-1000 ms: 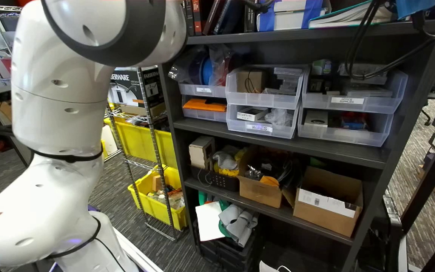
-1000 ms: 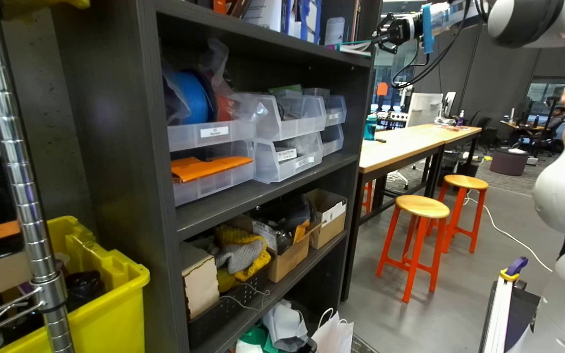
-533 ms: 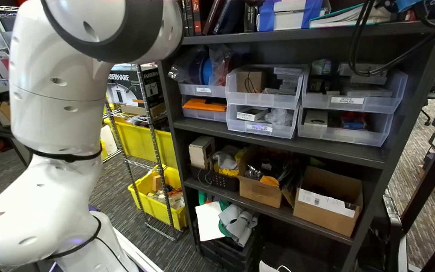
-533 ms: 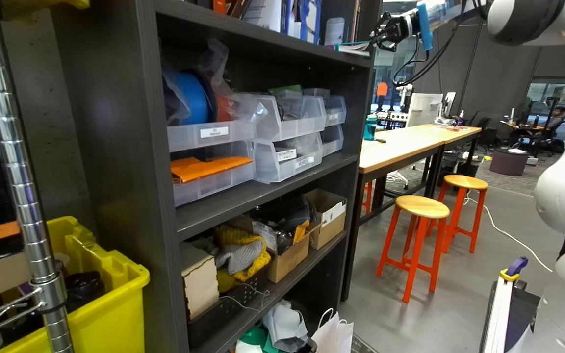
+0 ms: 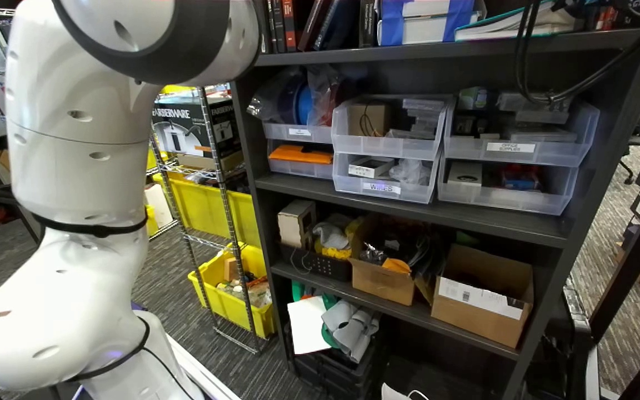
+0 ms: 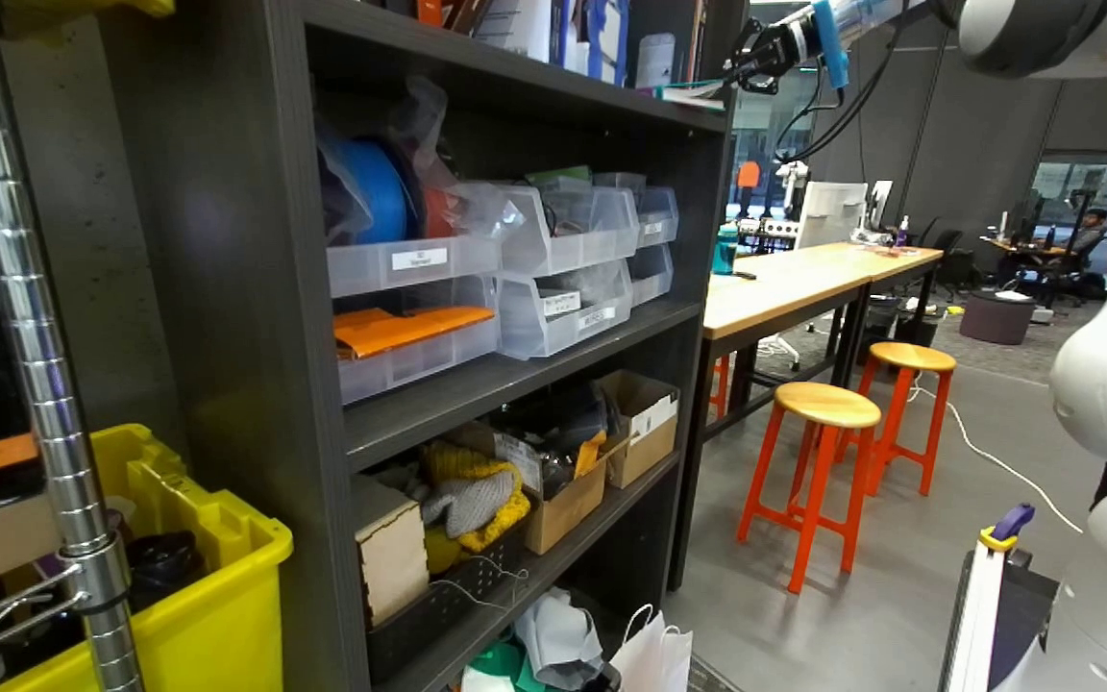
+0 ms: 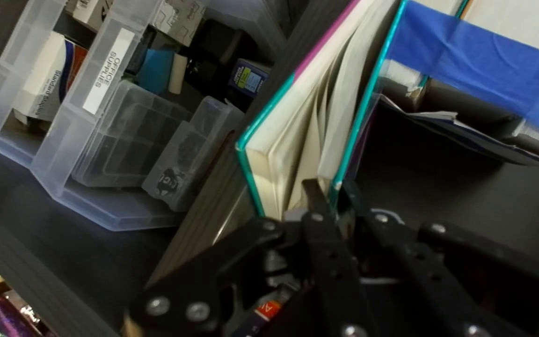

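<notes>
A thick teal-edged book (image 7: 293, 135) with fanned white pages lies on the upper shelf; an exterior view shows the same book (image 5: 520, 25) near the shelf's right end. My black gripper (image 7: 331, 189) is shut on the edge of its upper teal cover, one finger (image 7: 315, 194) on the page side and the other outside the cover. In an exterior view the gripper (image 6: 730, 75) reaches in at the end of the shelf, tilted downward. The lower part of the cover is hidden between the fingers. Books bound with blue tape (image 7: 475, 61) stand beside it.
Below the upper shelf edge (image 5: 436, 53) sit clear bins, among them the office supplies bin (image 5: 511, 150). Black cables (image 5: 525, 61) hang from the arm in front of the shelf. Cardboard boxes (image 5: 481, 300) fill a lower shelf. A table (image 6: 784, 279) and stools stand beyond.
The arm has shifted slightly; in the exterior views its links and hanging cables moved a little, and the gripper's body tilted more steeply. The book shows little change.
</notes>
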Action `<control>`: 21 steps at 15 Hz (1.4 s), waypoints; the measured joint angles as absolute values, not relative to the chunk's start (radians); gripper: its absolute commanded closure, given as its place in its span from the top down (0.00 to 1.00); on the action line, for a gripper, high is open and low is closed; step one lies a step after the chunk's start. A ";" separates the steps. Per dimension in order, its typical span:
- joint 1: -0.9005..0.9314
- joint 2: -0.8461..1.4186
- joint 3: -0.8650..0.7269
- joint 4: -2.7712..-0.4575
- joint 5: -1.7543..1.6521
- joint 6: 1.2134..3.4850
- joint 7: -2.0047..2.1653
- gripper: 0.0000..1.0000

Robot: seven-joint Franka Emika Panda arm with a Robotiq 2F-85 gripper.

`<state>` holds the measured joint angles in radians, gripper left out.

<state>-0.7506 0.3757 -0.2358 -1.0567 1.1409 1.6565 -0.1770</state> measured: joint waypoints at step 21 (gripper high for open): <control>-0.655 0.322 -0.236 -1.038 0.838 1.761 -0.178 0.03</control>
